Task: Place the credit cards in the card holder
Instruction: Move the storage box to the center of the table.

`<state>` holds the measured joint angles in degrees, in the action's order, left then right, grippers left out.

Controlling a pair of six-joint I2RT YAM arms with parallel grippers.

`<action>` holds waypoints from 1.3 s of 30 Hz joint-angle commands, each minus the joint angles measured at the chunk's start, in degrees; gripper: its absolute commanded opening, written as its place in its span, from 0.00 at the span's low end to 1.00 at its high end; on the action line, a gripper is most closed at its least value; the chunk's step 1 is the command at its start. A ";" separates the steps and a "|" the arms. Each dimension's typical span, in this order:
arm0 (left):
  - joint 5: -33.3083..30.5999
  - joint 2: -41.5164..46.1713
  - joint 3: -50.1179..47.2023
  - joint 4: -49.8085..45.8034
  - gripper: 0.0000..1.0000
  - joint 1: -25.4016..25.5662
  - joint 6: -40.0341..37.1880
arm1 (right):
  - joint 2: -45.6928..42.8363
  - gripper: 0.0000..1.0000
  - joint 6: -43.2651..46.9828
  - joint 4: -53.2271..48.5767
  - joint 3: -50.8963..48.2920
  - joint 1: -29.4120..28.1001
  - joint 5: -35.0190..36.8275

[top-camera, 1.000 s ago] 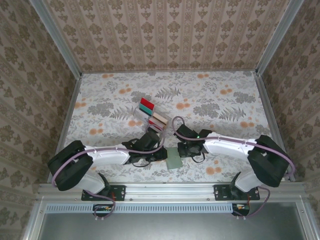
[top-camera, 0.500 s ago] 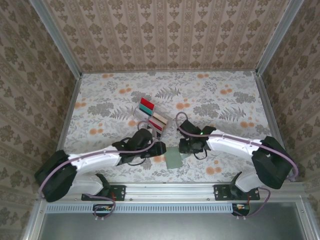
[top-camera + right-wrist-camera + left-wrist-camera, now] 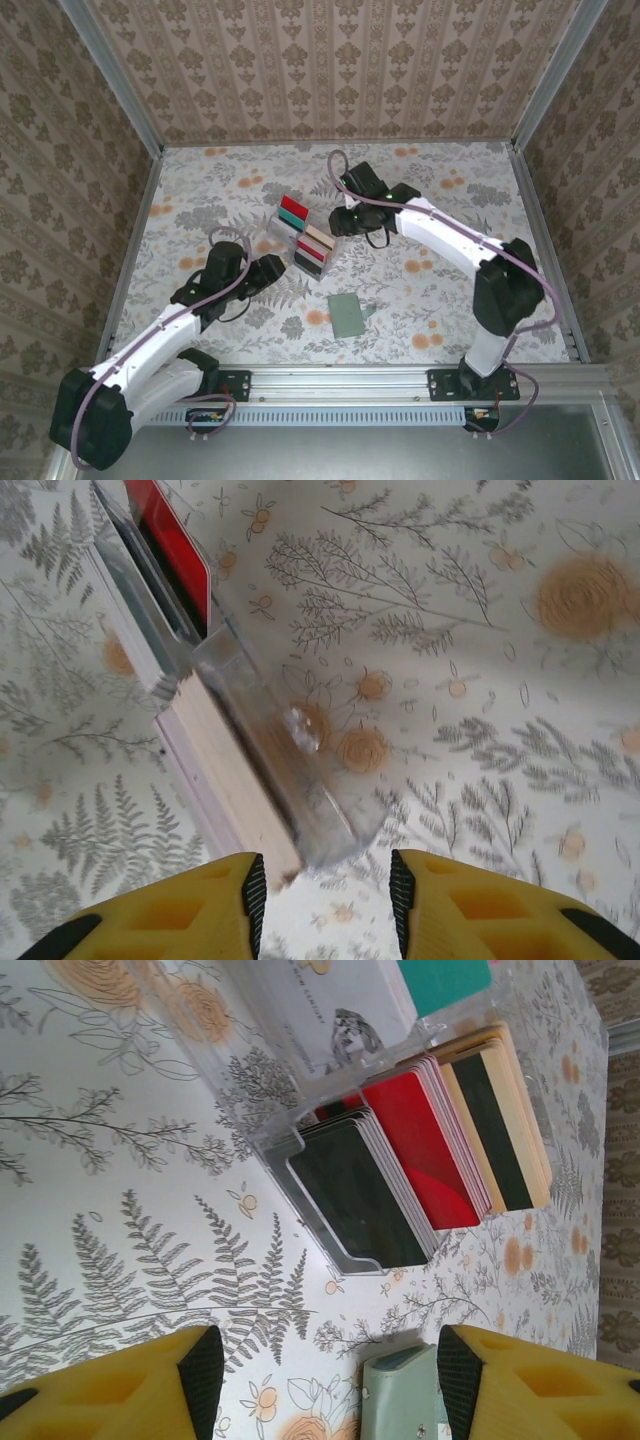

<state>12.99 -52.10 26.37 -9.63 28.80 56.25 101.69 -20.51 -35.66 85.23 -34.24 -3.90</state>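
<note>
The flowered table (image 3: pixel 450 200) carries everything. The right gripper (image 3: pixel 335 222) hangs just beside the right flank of the clear slotted rack (image 3: pixel 303 235), its fingers parted with nothing between them. In its wrist view the rack's clear end is blurred. The left gripper (image 3: pixel 272 268) sits off the rack's near-left end, jaws spread wide and empty. The card holder (image 3: pixel 347 314) lies flat on the table nearer the arm bases, well apart from the right gripper and closer to the left one. The left wrist view cuts off all but its upper part. The credit cards (image 3: pixel 425 1150) stand in the rack's slots in black, red, beige and teal stacks, and I can't tell how many are in each.
</note>
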 commanded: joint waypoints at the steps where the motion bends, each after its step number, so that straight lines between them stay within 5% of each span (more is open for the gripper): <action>1: 2.38 1.37 -0.17 -2.98 0.61 -1.01 -1.60 | 4.88 0.39 6.27 -5.91 5.03 0.83 -2.96; 17: 3.35 5.28 -1.74 -4.92 0.63 -2.25 -1.36 | 15.23 0.28 11.06 -10.50 12.84 1.75 -1.91; 39: 4.14 5.31 -2.07 -3.61 0.63 -2.25 -0.79 | 7.10 0.11 13.07 -10.85 5.57 3.16 3.77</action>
<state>16.34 -46.98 24.77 -13.72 26.89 56.05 112.46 -7.62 -44.40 93.36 -32.45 -4.29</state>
